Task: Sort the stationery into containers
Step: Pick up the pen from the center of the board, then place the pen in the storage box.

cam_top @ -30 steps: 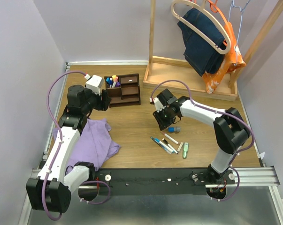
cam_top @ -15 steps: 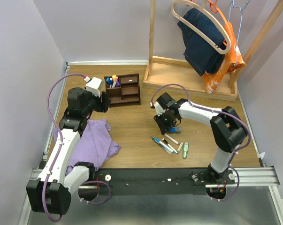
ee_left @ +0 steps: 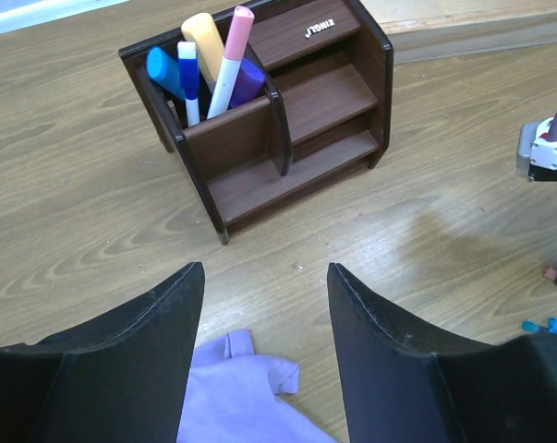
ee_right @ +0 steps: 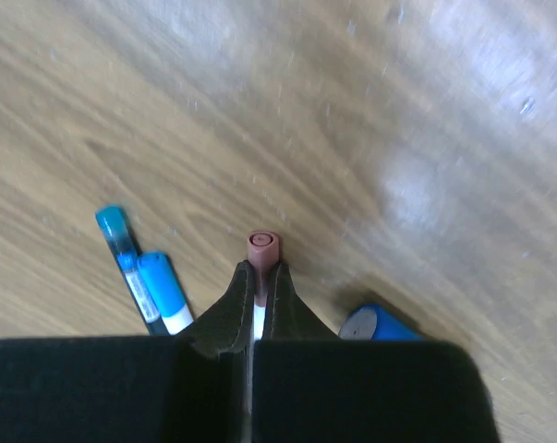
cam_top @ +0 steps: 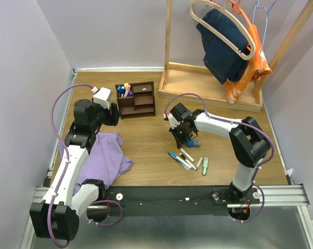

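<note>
The dark brown organiser (cam_top: 137, 98) stands at the back left of the table and holds blue, yellow, pink and purple markers (ee_left: 209, 60) in its left compartment. My left gripper (ee_left: 264, 272) hovers open just left of it with nothing between its jaws. My right gripper (ee_right: 262, 268) points down at the table, shut on a white pen with a reddish-brown cap (ee_right: 263, 245). A stubby blue cylinder (ee_right: 375, 325) lies just right of it and two blue markers (ee_right: 158, 291) lie to its left. More pens (cam_top: 182, 160) and a pale green piece (cam_top: 205, 166) lie nearer the front.
A crumpled purple cloth (cam_top: 107, 158) lies on the table under my left arm, and its edge (ee_left: 241, 397) shows below the left jaws. The light wooden clothes-rack base (cam_top: 213, 88) with hanging clothes (cam_top: 226, 44) fills the back right.
My right gripper has shut on the reddish-capped pen after settling a little lower. My left arm has drawn back slightly from the organiser, its jaws still open.
</note>
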Tool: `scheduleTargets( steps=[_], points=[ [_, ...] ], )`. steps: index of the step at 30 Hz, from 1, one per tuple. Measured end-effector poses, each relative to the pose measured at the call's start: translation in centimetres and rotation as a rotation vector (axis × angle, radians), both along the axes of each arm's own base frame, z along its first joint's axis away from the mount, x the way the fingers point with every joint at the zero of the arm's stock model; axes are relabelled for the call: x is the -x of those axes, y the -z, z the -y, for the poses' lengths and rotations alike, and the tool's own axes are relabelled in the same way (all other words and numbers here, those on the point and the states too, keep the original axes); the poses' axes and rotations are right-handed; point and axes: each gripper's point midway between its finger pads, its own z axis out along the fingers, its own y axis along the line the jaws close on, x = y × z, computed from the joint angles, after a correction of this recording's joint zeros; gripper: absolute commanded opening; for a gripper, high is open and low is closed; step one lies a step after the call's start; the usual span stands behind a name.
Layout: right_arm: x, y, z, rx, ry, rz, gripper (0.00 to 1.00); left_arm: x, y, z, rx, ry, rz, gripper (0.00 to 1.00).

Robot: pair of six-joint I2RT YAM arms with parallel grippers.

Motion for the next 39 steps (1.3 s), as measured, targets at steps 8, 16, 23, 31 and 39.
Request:
scheduleTargets(
  steps=[8, 16, 23, 31, 39],
  points=[
    [-5.3, -4.5, -3.7, -0.05, -0.033, 0.138, 0.0, -0.5, -0.1, -1.1, 0.0, -0.035, -0.003, 0.64],
    [-14.2, -20.2, -11.4, -0.361, -0.057, 0.518, 0.0, -2.8, -3.0, -5.3, 0.04, -0.164, 0.052, 0.64],
    [-17.6, -27.3, -16.1, -0.639, -0.108, 0.768, 0.01, -4.5, -2.8, -9.6, 0.134, -0.269, 0.042, 0.64],
    [-22.5, -30.1, -20.1, -0.822, -0.107, 1.008, 0.0, -5.5, -3.3, -10.0, 0.165, -0.228, 0.083, 0.65],
    [-25.4, -31.0, -22.7, -0.978, -0.109, 1.205, 0.0, -6.0, -1.3, -9.4, 0.179, -0.197, 0.013, 0.65]
  ],
)
